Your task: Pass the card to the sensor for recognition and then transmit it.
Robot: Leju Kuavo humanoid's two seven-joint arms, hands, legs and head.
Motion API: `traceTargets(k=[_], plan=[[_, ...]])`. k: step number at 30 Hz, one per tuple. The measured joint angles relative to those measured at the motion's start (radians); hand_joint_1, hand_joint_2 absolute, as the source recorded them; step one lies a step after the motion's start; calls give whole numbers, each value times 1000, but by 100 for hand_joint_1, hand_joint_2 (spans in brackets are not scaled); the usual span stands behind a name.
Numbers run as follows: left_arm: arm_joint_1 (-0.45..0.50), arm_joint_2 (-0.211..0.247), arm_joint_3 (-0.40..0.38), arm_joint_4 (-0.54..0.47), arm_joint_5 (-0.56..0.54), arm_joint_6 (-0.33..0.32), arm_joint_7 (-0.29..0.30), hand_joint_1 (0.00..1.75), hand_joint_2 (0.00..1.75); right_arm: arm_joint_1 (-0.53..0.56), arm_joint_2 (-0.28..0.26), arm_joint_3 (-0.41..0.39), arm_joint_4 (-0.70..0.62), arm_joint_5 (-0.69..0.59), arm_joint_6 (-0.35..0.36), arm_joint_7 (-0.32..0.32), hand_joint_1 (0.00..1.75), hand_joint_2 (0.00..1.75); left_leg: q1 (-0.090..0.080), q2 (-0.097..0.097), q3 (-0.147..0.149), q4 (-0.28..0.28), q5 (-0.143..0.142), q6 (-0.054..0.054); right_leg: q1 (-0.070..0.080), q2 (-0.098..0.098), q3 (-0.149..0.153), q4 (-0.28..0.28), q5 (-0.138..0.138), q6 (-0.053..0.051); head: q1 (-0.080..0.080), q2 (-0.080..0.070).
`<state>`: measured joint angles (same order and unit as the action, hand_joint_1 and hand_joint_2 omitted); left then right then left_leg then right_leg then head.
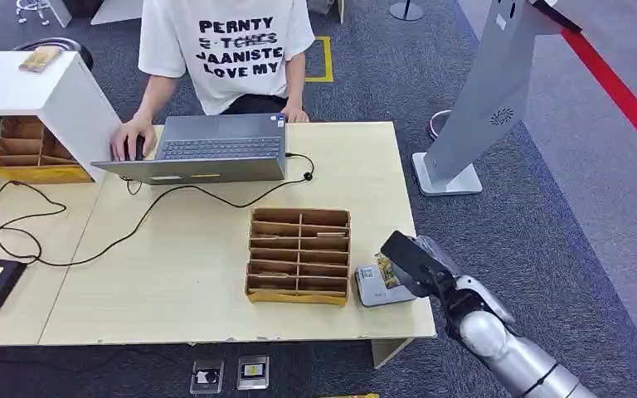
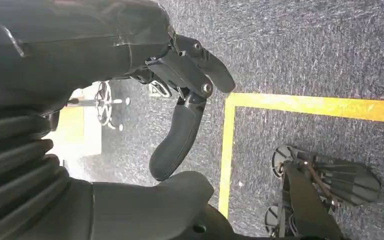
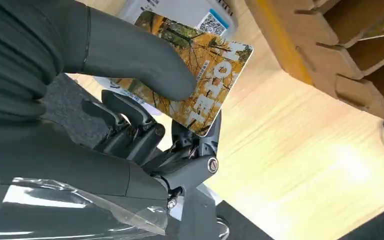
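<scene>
Right now the right hand point(image 1: 410, 264) is over the front right corner of the wooden table point(image 1: 182, 282), with its silver arm rising from below at the right. In the right wrist view this hand point(image 3: 145, 130) pinches the card point(image 3: 207, 80) between the thick grey thumb, which presses on the printed face, and the darker fingers point(image 3: 130, 125) behind it. The card shows yellow autumn foliage and large white letters, and it is held just above the sensor point(image 3: 180, 11), a small grey-white box with a blue-and-white code sticker on top. From the head view the sensor point(image 1: 373, 286) lies on the table just beside the right side of the compartmented cardboard organizer point(image 1: 299, 254), and a sliver of the card point(image 1: 386, 269) peeks out by the hand above it; whether card and sensor touch cannot be told. The left hand point(image 2: 180, 100) hangs over dark grey carpet marked by a yellow line point(image 2: 300, 104), its fingers loosely apart and holding nothing. At the far side of the table a person in a white printed T-shirt point(image 1: 228, 50) sits at a grey laptop point(image 1: 216, 149), one hand point(image 1: 131, 137) near its left edge. A black cable point(image 1: 50, 217) loops across the tabletop, and a tall grey stand point(image 1: 485, 99) is on the carpet to the right of the table.
</scene>
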<state>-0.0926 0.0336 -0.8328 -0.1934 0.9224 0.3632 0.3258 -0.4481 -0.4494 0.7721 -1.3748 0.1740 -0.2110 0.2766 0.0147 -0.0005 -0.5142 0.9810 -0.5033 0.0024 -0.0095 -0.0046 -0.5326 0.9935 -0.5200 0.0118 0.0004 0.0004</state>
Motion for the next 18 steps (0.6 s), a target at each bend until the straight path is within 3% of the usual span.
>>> traceTargets(k=[18], plan=[[-1, 4, -17, 0, 3, 2, -2, 47, 175, -37, 52, 0, 145, -3, 26, -53, 175, 175, 0, 0, 0, 0, 0, 0, 0, 0, 0, 0, 0, 0, 0, 0]])
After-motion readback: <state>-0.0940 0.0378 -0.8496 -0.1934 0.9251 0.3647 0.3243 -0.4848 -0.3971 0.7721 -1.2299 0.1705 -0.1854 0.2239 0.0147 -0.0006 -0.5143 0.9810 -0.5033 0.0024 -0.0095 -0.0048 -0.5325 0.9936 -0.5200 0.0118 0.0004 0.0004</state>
